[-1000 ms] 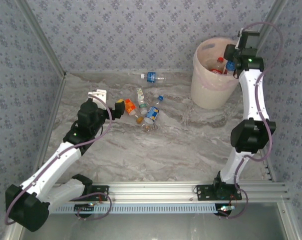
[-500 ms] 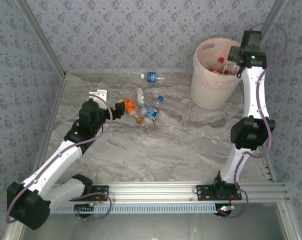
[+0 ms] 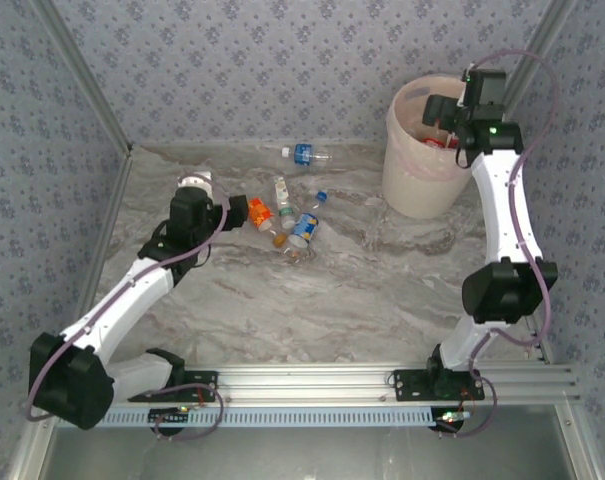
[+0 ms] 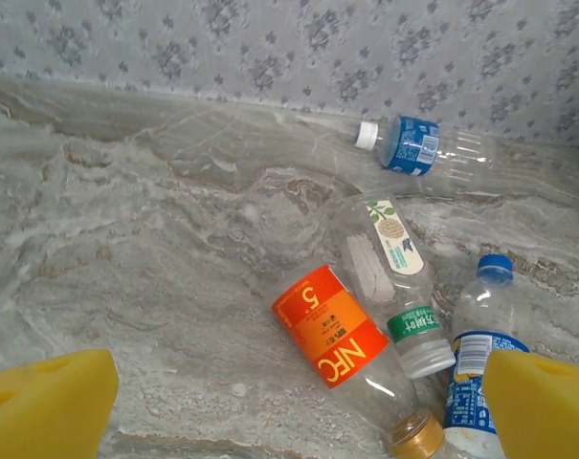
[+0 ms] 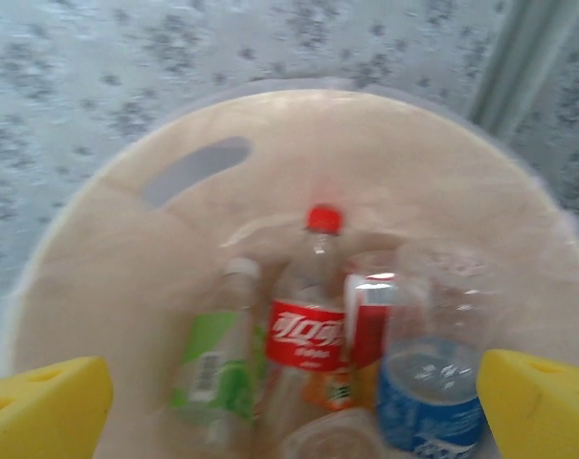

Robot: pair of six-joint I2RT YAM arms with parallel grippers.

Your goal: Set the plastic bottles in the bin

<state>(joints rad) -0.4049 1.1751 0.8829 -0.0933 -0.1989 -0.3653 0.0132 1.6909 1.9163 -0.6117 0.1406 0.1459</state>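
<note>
**Orange label first: a clean pick from the cluster**

Yellow-padded and spread wide, the left pincer hangs empty high up and short of a cluster of small clear plastic bottles lying on the grey marbled table. Ahead of its pads lies the clear bottle with the orange label and gold cap, on its side and slanted across the line of the jaws. Close against it are the clear bottle with the white-and-green label and the clear bottle with the blue cap and blue label. A blue-labelled bottle with a white cap lies well apart, near the table's far edge.

The step in hand looks to be a pick by the left arm, with the orange-labelled bottle as the fair target. To do it well, I judge the wrist should turn until the pads close across the bottle's narrow width. They should meet the labelled middle rather than the tapering neck, low enough that the round body cannot squirt out. The neighbours will crowd the right-hand pad, so it must slip in beside them or nudge them gently aside.

The right pincer stands over the tall cream-white round bin at the table's far right, pads wide with nothing between them. Its wrist view is blurred, but a red-labelled bottle with a red cap, a green-labelled bottle and a blue-labelled bottle seem to rest inside.
</note>
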